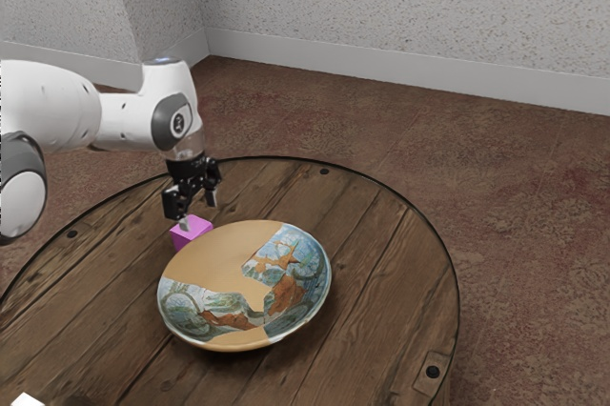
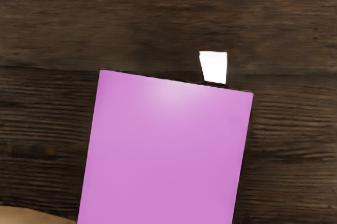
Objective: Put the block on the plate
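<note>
Hanging over the pink block [image 1: 191, 233] at the exterior view's left, the black gripper [image 1: 198, 213] points down with its jaws spread, one finger nearer the exterior view's left and the other set apart from it, farther back and toward the exterior view's right. The nearer fingertip shows against the top of the block; whether it touches, I cannot tell. The block sits on the round wooden table [image 1: 381, 263], just beside the plate [image 1: 246, 282], at its far rim and toward the exterior view's left; it is off the plate. Whether block and rim touch, I cannot tell. The plate, tan with painted patches of blue, green and rust, lies to the near side and toward the exterior view's right of the block, with nothing on it. The white arm reaches in from the exterior view's left. A white thing [image 1: 27, 399] shows at the near left corner of that view. In the wrist view, the block's smooth upper face lies close under the hand, with a small white patch [image 2: 214, 67] beside one edge and a strip of tan rim near another side.
</note>
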Tool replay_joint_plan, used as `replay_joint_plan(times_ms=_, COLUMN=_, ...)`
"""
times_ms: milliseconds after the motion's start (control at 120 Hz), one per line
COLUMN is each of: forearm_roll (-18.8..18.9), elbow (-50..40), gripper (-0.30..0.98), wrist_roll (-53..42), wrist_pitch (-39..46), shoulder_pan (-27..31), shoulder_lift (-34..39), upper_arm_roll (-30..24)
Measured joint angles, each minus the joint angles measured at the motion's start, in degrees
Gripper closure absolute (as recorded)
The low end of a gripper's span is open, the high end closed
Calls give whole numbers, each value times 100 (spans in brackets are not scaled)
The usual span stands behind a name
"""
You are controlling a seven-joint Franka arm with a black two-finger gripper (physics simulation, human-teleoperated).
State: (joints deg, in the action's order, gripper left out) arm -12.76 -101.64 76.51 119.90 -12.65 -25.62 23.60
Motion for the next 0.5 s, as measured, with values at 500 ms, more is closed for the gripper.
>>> replay_joint_plan(times_ms=500, forearm_roll=-18, elbow=-85, gripper=0, wrist_roll=30, wrist_pitch=399, shoulder_pan=148, shoulder_lift=-281, upper_arm_roll=127)
